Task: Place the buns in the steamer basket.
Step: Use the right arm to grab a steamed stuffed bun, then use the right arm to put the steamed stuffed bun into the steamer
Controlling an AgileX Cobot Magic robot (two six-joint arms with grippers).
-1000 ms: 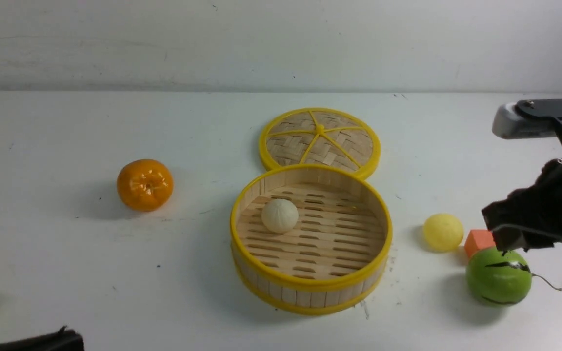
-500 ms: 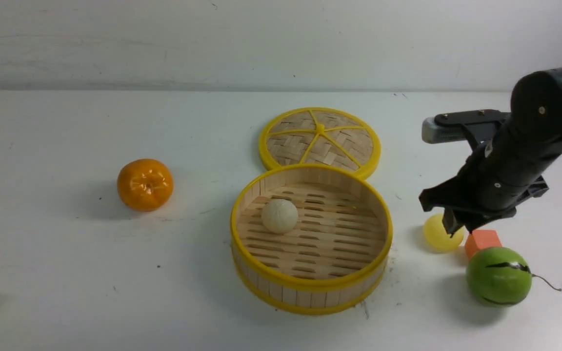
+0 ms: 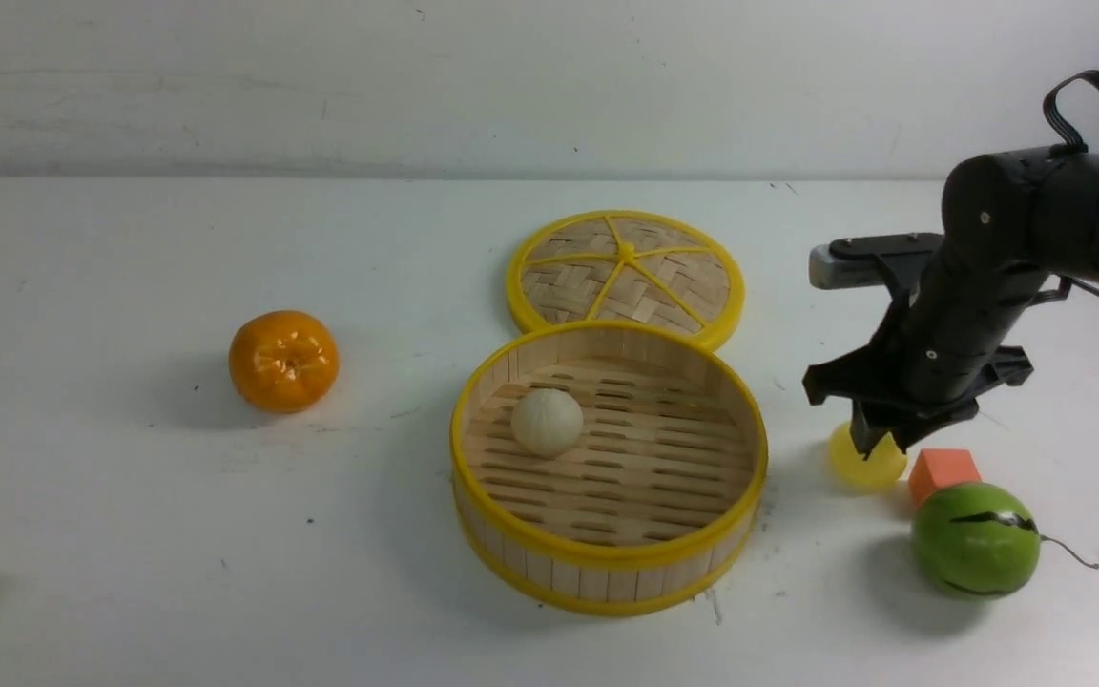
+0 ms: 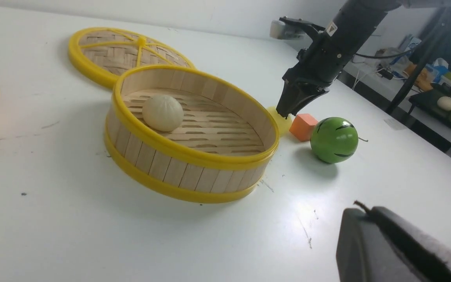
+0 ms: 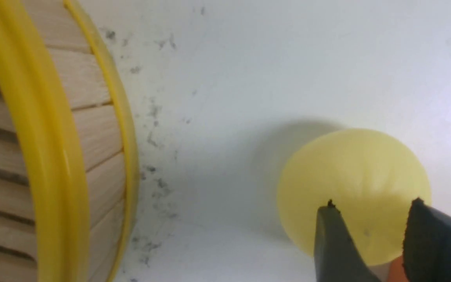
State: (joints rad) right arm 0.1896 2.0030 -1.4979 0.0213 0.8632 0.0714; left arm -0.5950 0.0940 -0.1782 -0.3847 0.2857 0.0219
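Front view shows the robot's right gripper (image 3: 874, 441), fingers parted, hovering over the yellow bun (image 3: 866, 460) to the right of the steamer basket (image 3: 607, 563), which cradles the cream bun (image 3: 548, 423), while the left gripper (image 4: 366, 207), closed, waits nearer than the basket.

orange fruit (image 3: 283, 362), probably green melon (image 3: 976, 541)
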